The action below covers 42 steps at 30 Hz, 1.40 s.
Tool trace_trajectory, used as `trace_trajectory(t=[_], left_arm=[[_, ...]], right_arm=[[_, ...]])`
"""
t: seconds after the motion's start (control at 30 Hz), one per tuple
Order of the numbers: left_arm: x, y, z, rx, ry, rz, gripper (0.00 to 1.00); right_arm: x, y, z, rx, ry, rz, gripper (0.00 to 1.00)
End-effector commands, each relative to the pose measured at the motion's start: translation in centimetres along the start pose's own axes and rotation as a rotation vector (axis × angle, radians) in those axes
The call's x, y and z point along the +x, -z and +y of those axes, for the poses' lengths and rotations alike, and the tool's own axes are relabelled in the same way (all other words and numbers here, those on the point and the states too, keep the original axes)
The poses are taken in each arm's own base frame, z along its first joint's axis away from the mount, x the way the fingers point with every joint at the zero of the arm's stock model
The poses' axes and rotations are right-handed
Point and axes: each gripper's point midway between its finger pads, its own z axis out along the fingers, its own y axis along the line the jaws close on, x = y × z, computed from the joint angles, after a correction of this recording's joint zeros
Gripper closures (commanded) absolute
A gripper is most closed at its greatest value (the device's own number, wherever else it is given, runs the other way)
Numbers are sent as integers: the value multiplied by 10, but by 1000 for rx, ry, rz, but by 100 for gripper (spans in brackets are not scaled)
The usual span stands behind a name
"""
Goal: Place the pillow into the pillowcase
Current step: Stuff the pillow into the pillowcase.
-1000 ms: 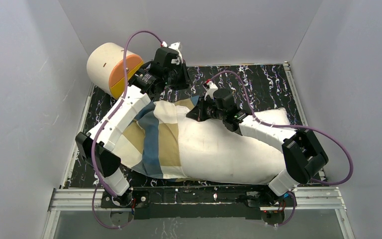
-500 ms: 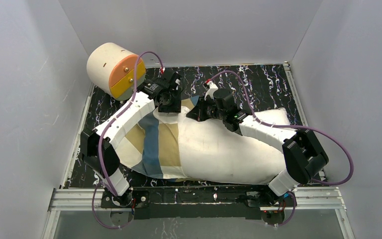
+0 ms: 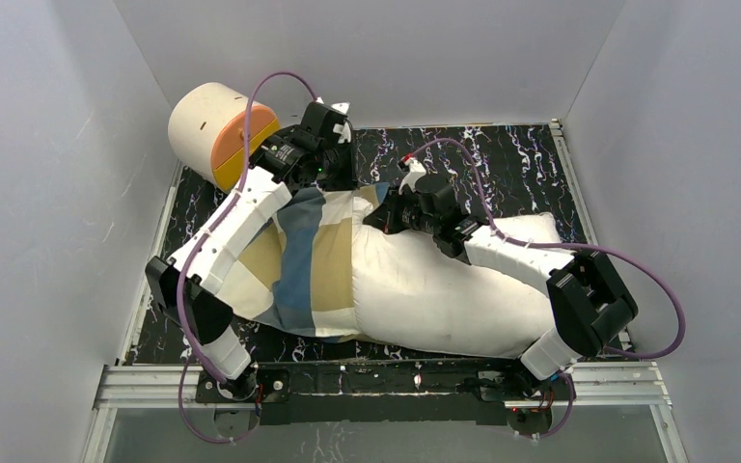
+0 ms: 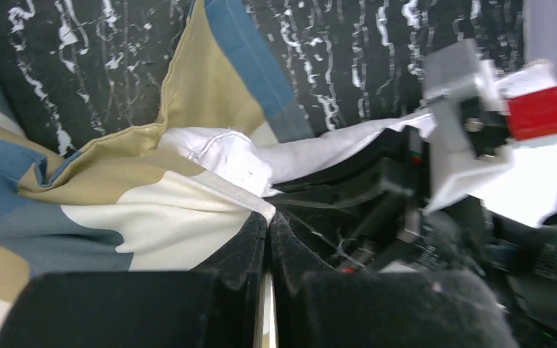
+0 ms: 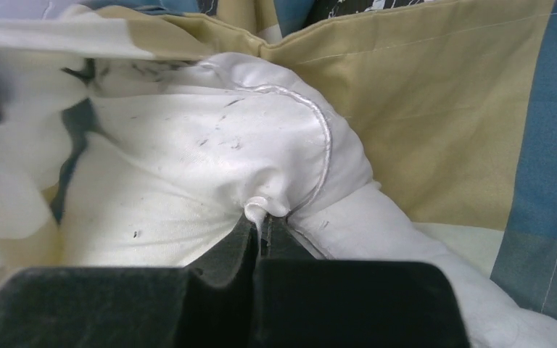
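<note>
Pulling the pillowcase point(image 3: 314, 275) further over the pillow point(image 3: 444, 289) looks like the step in hand. Approx the left third of the pillow is covered; the rest lies bare across the counter point(image 3: 511, 159) toward the right. Left hand point(image 4: 268, 217) is pinched tight on the cream hem of the pillowcase at the far side of its mouth. Right hand point(image 5: 262, 219) is clamped on a small nub of the pillow's white cover, just beside that mouth. Both sit at the far edge, near each other. The cream-and-orange cylinder point(image 3: 217, 130) is off at the far left, apart from the job.

To do it well, imo: right hand anchors or feeds the pillow leftward while left hand draws the hem rightward over the bulge, low along the pillow, not upward. Alternate far side and near side, since the near hem isn't held and will prob lag. Both pinches are thin, so pull slow; a jerk could slip the cloth out.

Materials: pillowcase is thin woven cloth in blue, tan and cream blocks w/ a stitched hem; it creases and bunches at the mouth. Pillow is plump and soft-looking, w/ a smooth white cover, a corded seam and a few dark specks; it likely crowds the tighter case. Counter is hard, black w/ white veining.
</note>
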Motion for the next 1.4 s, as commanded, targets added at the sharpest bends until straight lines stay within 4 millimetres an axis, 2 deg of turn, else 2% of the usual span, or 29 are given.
trace_trajectory(t=[0.0,0.13,0.33,0.43,0.57,0.7,0.73,0.8,0.87,0.93,0.97,1.03,1.13,1.23,1.33,1.37], left_arm=[[-53,39,-58,249,46,-153,100],[-46,39,-77,364,64,-123,100],[-2,11,-102,497,101,-30,100],[13,11,-119,556,85,8,100],[10,17,-140,683,126,-7,100],[14,7,-152,746,122,36,100],[15,6,-155,761,118,44,100],[16,9,-156,777,102,51,100],[18,11,-147,716,52,57,89],[22,8,-122,570,-35,70,72],[24,10,-111,505,-61,77,66],[28,18,-89,394,-93,84,59],[40,30,-57,256,-92,86,52],[53,43,-33,179,-68,75,47],[70,54,-17,150,-42,72,43],[76,57,-12,140,-34,71,42]], right_arm=[[22,2,15,-46,-20,51,99],[18,-4,16,-51,-32,38,99],[-22,-16,27,-80,-133,-125,99],[-40,-15,14,-33,-204,-211,99],[-60,-2,-13,63,-286,-321,99],[-69,19,-34,163,-300,-394,99],[-70,25,-36,172,-298,-402,97],[-68,36,-32,157,-270,-382,84],[-65,48,-26,157,-203,-333,70],[-57,62,-18,164,-108,-261,57],[-56,70,-16,178,-66,-238,51],[-40,87,-12,180,15,-141,37],[-30,110,-1,164,123,-52,26],[-21,125,18,78,226,41,18],[-13,137,36,1,297,115,4],[-10,141,41,-24,325,136,3]])
